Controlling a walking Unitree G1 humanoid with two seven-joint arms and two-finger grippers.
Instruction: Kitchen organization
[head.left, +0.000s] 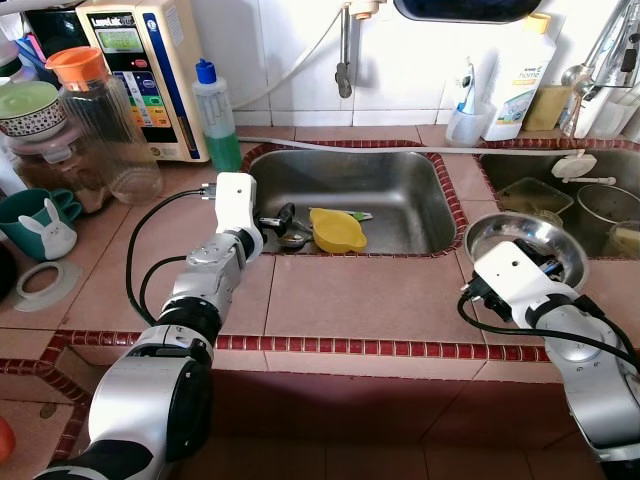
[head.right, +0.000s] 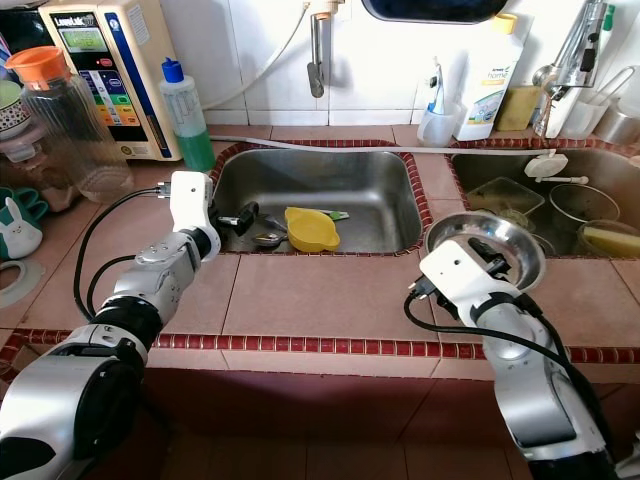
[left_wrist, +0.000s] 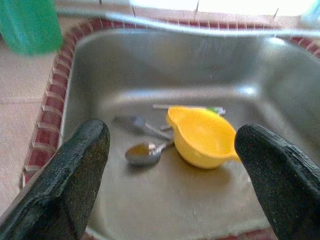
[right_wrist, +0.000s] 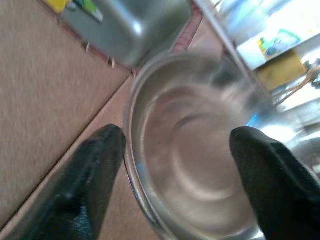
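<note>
A steel sink (head.right: 330, 195) sits in the tiled counter, holding a yellow cup (head.right: 310, 230) and a spoon (head.right: 268, 238). The left gripper (head.right: 238, 218) reaches over the sink's left rim. Right of the sink, the right gripper (head.right: 492, 252) is at a steel bowl (head.right: 510, 240).

Both head views are bright and evenly lit, with the grout lines of the white wall tiles (head.left: 300, 60) behind the sink (head.left: 400, 190) clearly visible. Soft, short shadows lie under the arms on the tiled surface (head.left: 350, 300). The steel bowl (head.right: 520, 245) carries pale glare on its rim. Straight lines bow slightly toward the frame edges. The left wrist view is soft throughout, its far edge blown out white. The right wrist view is smeared by motion blur, the bowl's inside streaked and its bright corner overexposed.
</note>
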